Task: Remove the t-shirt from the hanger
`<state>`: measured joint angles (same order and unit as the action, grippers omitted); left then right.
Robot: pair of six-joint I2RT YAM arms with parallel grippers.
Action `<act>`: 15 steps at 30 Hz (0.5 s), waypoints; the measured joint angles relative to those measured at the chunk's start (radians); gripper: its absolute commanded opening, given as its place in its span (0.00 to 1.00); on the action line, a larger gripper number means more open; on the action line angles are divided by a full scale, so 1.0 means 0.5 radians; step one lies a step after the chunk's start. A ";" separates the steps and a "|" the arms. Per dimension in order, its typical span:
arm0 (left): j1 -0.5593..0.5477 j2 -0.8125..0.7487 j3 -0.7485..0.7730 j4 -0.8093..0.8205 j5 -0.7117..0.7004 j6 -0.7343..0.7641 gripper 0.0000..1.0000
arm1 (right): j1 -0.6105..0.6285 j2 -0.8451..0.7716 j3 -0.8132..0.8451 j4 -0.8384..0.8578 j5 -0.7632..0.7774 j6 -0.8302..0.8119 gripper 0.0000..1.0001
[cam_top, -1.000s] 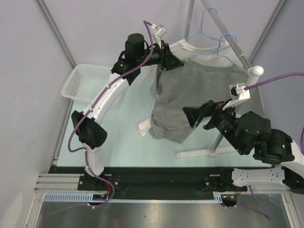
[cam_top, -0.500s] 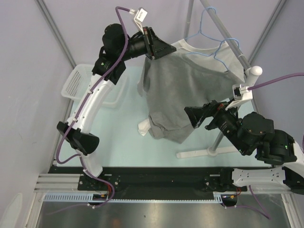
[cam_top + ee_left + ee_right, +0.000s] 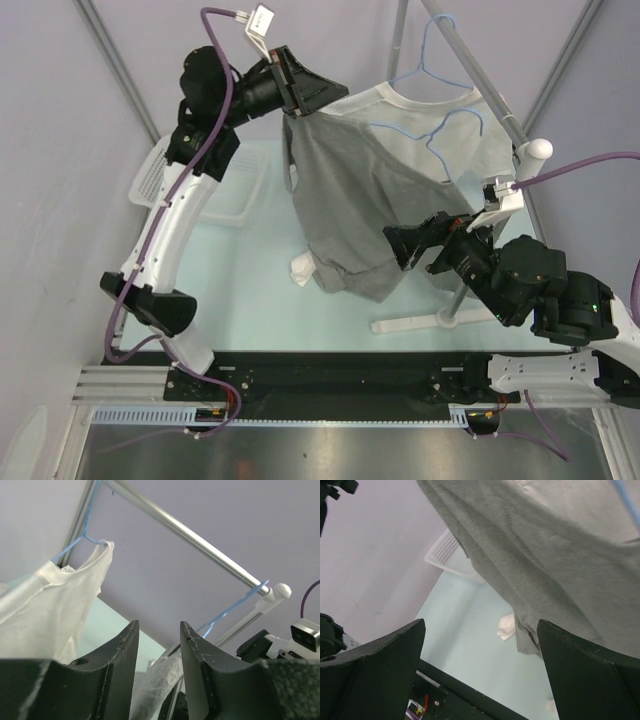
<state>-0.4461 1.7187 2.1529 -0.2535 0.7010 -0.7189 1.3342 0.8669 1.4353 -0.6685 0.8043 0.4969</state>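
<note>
The t-shirt (image 3: 370,190) hangs over the far half of the table (image 3: 250,280), toward its right edge. It is still on the blue hanger (image 3: 82,536), whose hook is off the rail (image 3: 478,68). The shirt's left shoulder is drawn up and out toward the far left, so a white shirt behind it shows and a stretch of blue wire lies bare in front of that white shirt. The left gripper (image 3: 325,95) sits at that raised shoulder with its fingers (image 3: 122,665) nearly together. Grey cloth shows low in the narrow gap between them, so it appears to be pinching the shirt. The right gripper (image 3: 395,245) is beside the lower right of the shirt near the hem, spread wide and holding nothing, and the cloth hangs just ahead of it. A white basket (image 3: 155,170) stands by the left edge near the far corner. The task looks partly done: one shoulder seems to be working loose, while the neck and the right shoulder have yet to come off the wire.
</note>
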 measured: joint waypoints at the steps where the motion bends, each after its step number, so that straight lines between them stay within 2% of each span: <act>1: 0.013 -0.025 -0.001 0.000 -0.001 0.000 0.00 | 0.000 0.005 0.000 0.000 0.002 -0.001 1.00; 7: 0.011 -0.186 -0.185 0.080 -0.018 -0.038 0.00 | 0.000 0.048 0.001 0.004 0.076 -0.001 1.00; 15: -0.065 -0.188 -0.290 0.088 -0.111 -0.055 0.01 | 0.003 0.172 0.040 -0.054 0.230 0.049 1.00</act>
<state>-0.4786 1.6249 2.0079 -0.2096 0.6456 -0.7464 1.3357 0.9527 1.4551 -0.6956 0.9192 0.5213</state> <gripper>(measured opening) 0.018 0.994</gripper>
